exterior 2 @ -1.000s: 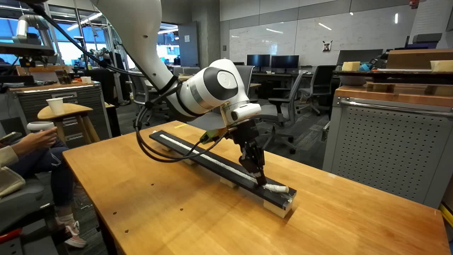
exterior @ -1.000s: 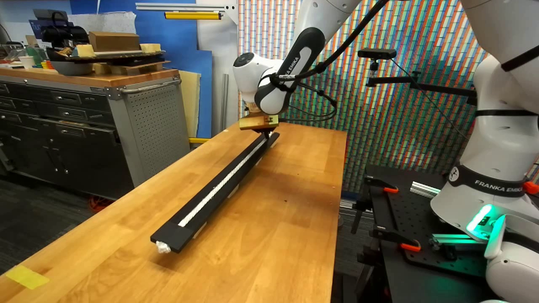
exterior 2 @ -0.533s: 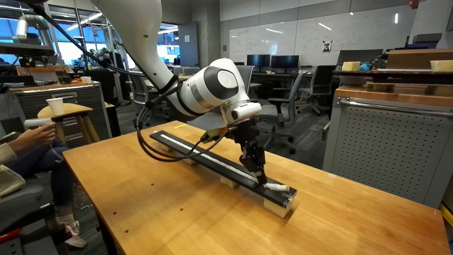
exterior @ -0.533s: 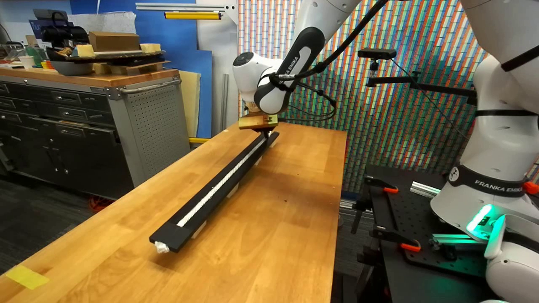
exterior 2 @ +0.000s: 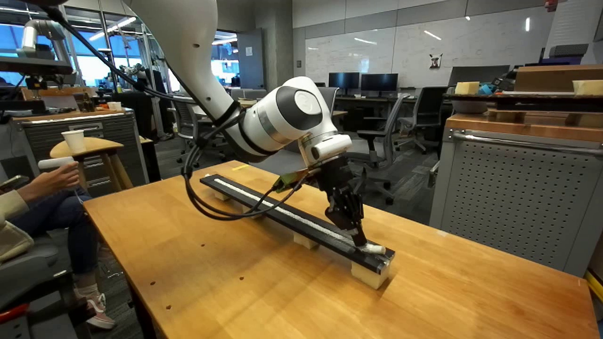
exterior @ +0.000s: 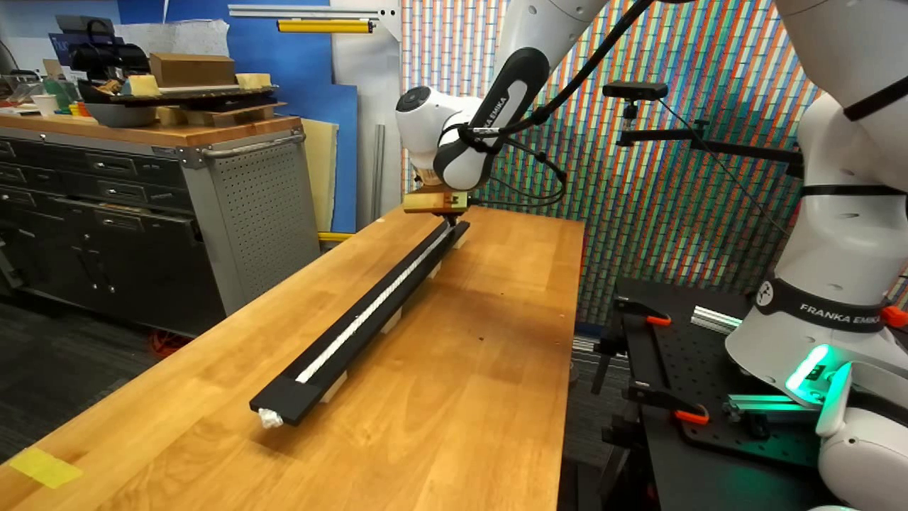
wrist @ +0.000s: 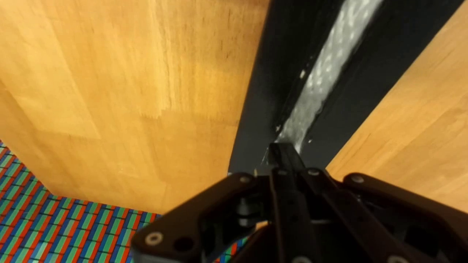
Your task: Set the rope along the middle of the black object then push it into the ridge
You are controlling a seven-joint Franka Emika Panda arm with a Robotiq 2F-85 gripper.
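The black bar point(exterior: 292, 397) lies lengthwise on the wooden table; it also shows in the wrist view point(wrist: 257, 128). The white rope point(exterior: 369, 312) runs along its middle, in the groove for most of the length. The ridge itself is mostly hidden under the rope. In an exterior view the rope's thicker end point(exterior 2: 376, 248) lies on top of the bar near its end. My gripper point(exterior 2: 361, 243) points down with its fingertips on or just over the rope beside that end. In the wrist view my gripper point(wrist: 284, 148) has its tips together, with the rope point(wrist: 327, 69) leading up to them.
Several pale blocks point(exterior 2: 370, 274) hold the bar above the table point(exterior 2: 212, 263). A white rope tuft point(exterior: 269, 417) sticks out at the bar's opposite end. Cables point(exterior 2: 221, 214) loop from the wrist above the bar. A person's hand point(exterior 2: 54, 181) is beside the table.
My gripper has slid along the bar toward the rope's thicker end, covering more of the distance to it. The bar has shifted very slightly. The person's hand and the white thing in it have moved a little.
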